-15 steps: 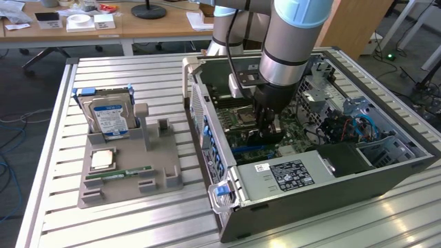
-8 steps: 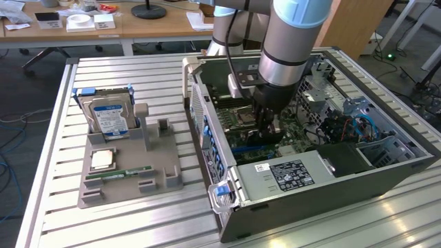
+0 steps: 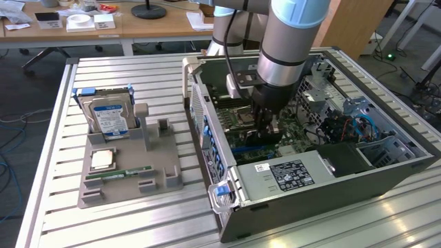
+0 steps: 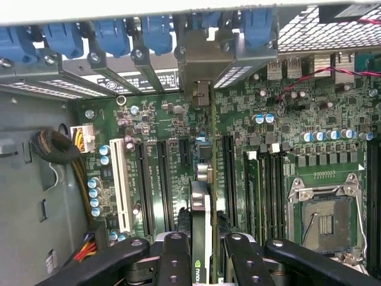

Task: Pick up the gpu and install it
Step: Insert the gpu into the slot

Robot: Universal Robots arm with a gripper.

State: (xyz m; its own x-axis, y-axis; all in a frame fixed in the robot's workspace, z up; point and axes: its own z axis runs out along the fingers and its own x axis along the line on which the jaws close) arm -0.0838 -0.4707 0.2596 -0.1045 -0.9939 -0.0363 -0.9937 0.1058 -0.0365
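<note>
Clamped on the gpu (image 4: 200, 223), the pincer (image 4: 205, 253) holds the card on its edge, one black finger pressing each face. In the exterior view the pincer (image 3: 266, 125) is low inside the open computer case (image 3: 331, 191), with the gpu (image 3: 261, 140) just above the motherboard (image 4: 286, 119), near the middle of the case. The card runs between the long black slots (image 4: 146, 185), and its far end points to the rear wall, where the blue latches (image 4: 155, 30) sit. I cannot tell if the lower edge is already touching a slot.

I judge that the step in hand is the seating of the card. To do it well, the card should be kept upright and parallel to its slot, with the bracket end lined up with the opening in the rear wall. The push should go straight down and evenly, because a tilt could jam one end or scrape the small capacitors (image 4: 95, 190) beside the white slot (image 4: 122, 185). The processor socket (image 4: 324, 220) is well apart.

On the table (image 3: 124, 222), at the exterior view's left of the case, a grey holder (image 3: 155, 178) carries a hard drive (image 3: 110, 116) and a RAM stick (image 3: 129, 173).
</note>
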